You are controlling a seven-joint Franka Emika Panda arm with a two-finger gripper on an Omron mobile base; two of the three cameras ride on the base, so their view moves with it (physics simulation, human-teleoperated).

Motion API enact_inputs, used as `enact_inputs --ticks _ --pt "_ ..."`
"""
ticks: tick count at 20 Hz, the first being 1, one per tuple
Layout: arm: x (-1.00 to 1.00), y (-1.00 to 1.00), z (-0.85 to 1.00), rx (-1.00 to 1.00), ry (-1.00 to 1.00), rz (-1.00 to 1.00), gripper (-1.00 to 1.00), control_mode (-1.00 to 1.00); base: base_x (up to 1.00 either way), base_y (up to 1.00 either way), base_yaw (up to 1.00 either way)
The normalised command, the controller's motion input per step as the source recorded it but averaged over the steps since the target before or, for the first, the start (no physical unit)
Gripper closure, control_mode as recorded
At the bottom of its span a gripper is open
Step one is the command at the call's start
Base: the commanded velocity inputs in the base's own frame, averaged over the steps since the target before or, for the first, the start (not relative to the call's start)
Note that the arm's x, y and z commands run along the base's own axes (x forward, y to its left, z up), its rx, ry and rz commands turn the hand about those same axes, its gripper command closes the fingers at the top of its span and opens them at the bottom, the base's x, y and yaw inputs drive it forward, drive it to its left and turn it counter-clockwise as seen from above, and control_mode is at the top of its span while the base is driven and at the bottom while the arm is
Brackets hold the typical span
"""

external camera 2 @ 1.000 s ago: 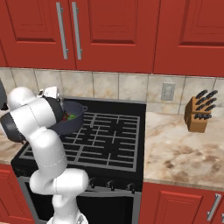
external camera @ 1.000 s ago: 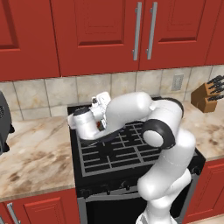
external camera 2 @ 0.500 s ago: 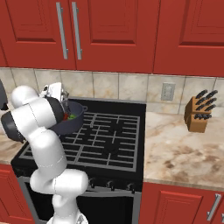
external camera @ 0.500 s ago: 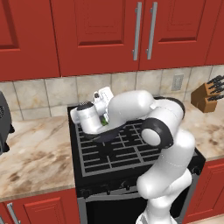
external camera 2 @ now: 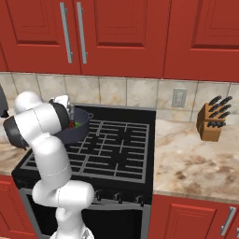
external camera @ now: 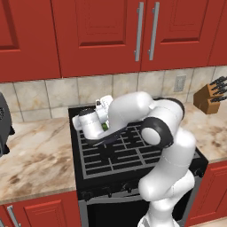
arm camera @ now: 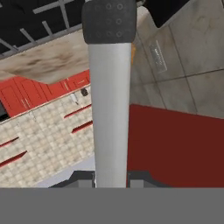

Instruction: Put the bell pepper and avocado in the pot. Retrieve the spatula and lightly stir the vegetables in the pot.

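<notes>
A: Now, left to right — what sat at the far left?

B: Dark appliance at the counter's left edge, cut off by the frame. Then the black stove, grates across its top.

A: And the pot?

B: Pot, dark grey-blue, stood on the stove's back-left burner. From the right base view I saw red and green inside it: the bell pepper lay within the rim, a green piece just beside it. Could not tell for certain whether the green was the avocado.

A: The pincer?

B: Gripper was closed narrow on the spatula — pale grey shaft running straight up between the finger tips, dark perforated head at the far end. In the base views the hand was over the pot, wrist bent down toward it. Whether the spatula touched the vegetables, I could not tell; the forearm hid it.

A: Further right?

B: Marbled counter again, a wall outlet on the tile, and a wooden knife block near the wall. Red cabinets overhead
</notes>
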Motion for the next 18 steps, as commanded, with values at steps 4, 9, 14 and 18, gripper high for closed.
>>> enact_inputs --ticks 4,9,14,18 --pt "0.14 -0.01 0.0 0.0 0.0 0.0 1.0 -1.0 0.0 0.0 0.0" --pt "0.2 0.0 0.0 0.0 0.0 0.0 1.0 -1.0 0.0 0.0 0.0" --pt "0.38 -0.05 0.16 0.0 0.0 0.0 1.0 -1.0 0.0 0.0 0.0" --pt "0.59 -0.08 0.02 0.0 0.0 0.0 1.0 -1.0 0.0 0.0 0.0"
